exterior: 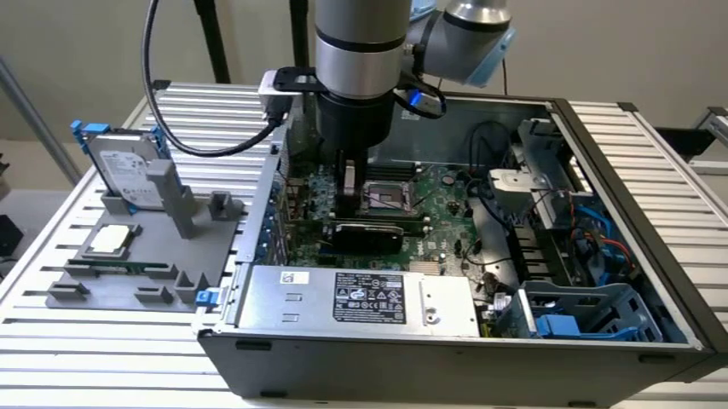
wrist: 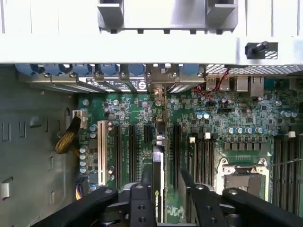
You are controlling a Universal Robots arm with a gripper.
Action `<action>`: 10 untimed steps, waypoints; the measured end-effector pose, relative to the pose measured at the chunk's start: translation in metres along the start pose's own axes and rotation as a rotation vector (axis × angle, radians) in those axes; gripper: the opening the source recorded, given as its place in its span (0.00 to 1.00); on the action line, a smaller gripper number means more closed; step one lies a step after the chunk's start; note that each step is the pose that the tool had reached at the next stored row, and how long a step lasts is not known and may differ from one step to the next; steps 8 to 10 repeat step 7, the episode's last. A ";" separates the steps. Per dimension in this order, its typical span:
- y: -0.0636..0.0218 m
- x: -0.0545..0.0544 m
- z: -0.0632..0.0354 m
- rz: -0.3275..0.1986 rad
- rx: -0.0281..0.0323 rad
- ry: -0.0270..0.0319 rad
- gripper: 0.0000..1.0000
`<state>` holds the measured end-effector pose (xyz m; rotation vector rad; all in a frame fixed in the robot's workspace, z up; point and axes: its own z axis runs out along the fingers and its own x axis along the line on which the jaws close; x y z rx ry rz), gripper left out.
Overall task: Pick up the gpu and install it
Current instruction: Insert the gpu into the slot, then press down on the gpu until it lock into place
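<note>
The gpu (wrist: 159, 176) stands on edge over the green motherboard's expansion slots. It is a thin card, and its silver end bracket (wrist: 158, 90) is up against the case's rear wall. My gripper (wrist: 163, 191) straddles the card, with a black finger (wrist: 140, 201) on one side and the other finger (wrist: 199, 201) on the opposite side, shut on it. In the exterior view my gripper (exterior: 349, 183) reaches down inside the open computer case (exterior: 637, 213), close to the wall on the exterior view's left.
The open CPU socket (exterior: 384, 198) lies just beside the gripper. A power supply (exterior: 364, 298) fills the case's front and a blue drive cage (exterior: 580, 319) its right corner. Outside, a grey fixture (exterior: 136, 256) holds a hard drive with blue rails (exterior: 128, 175) and a small silver chip (exterior: 111, 239).
</note>
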<state>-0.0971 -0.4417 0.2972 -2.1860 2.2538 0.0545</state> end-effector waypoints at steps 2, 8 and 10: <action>0.0000 0.000 0.0000 0.000 0.0001 -0.0005 0.00; 0.0000 0.000 -0.0001 0.000 -0.0001 -0.0015 0.00; 0.0000 0.000 -0.0001 0.000 -0.0001 -0.0015 0.00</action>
